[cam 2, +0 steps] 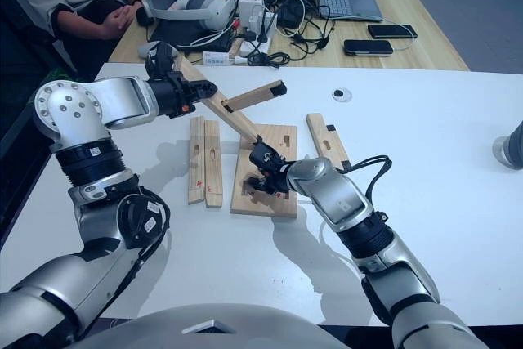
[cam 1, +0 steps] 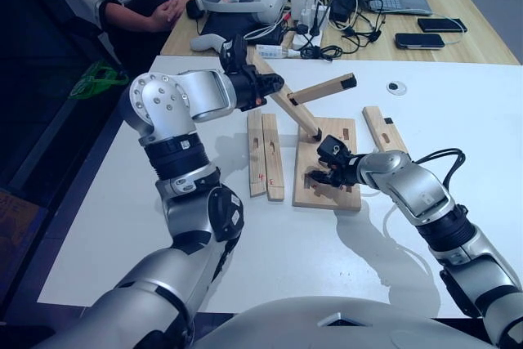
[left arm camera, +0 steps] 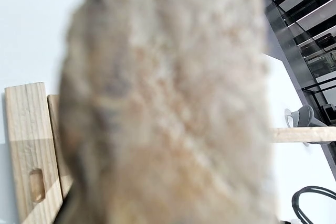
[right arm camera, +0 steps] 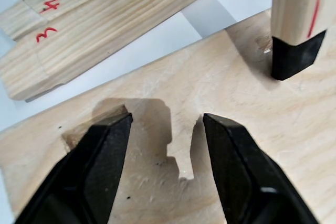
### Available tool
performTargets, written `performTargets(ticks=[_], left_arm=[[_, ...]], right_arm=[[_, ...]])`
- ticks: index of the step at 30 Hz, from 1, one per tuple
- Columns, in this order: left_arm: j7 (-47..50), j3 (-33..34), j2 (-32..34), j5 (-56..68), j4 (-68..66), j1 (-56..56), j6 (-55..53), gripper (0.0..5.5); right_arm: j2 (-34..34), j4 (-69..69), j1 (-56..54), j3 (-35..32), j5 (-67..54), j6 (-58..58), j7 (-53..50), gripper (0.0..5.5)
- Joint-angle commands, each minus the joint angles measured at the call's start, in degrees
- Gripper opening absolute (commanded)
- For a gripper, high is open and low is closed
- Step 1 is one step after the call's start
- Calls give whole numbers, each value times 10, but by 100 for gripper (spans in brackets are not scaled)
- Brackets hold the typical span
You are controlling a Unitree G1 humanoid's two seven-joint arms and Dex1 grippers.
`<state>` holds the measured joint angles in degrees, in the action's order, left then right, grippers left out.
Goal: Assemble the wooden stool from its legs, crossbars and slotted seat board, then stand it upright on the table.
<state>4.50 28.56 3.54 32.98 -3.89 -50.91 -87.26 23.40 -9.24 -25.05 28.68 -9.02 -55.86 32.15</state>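
left pincer [cam 1: 263, 87] clamped on a slanted pale wooden leg with black tip [cam 1: 304, 118]. tip rests on the far part of the oblong slotted plywood seat board [cam 1: 347, 132]. short wooden crossbar [cam 1: 327, 87] juts from the leg.
right wrist view adds: right pincer [right arm camera: 165, 121] part open, fingers over the board, a slot beside the left one.
left wrist view: leg blurred against the lens.
two flat numbered wooden slats [cam 1: 265, 157] left of the board, another [cam 1: 382, 128] right of it.
white bench [cam 1: 458, 120]; cluttered wooden desk [cam 1: 466, 51] behind.
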Motion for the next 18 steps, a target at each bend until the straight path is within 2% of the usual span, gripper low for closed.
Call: performTargets(ticks=[1,9,18], left_arm=[[-11,-14,10,-18,-17,-5,22,103],[-37,-41,26,-34,-18,11,28,103],[-54,-42,51,-45,-13,21,24,103]], right_arm=[[3,-2,-5,5,8,-5,6,250],[9,-5,2,2,17,1,11,250],[17,-10,2,1,17,-5,19,250]])
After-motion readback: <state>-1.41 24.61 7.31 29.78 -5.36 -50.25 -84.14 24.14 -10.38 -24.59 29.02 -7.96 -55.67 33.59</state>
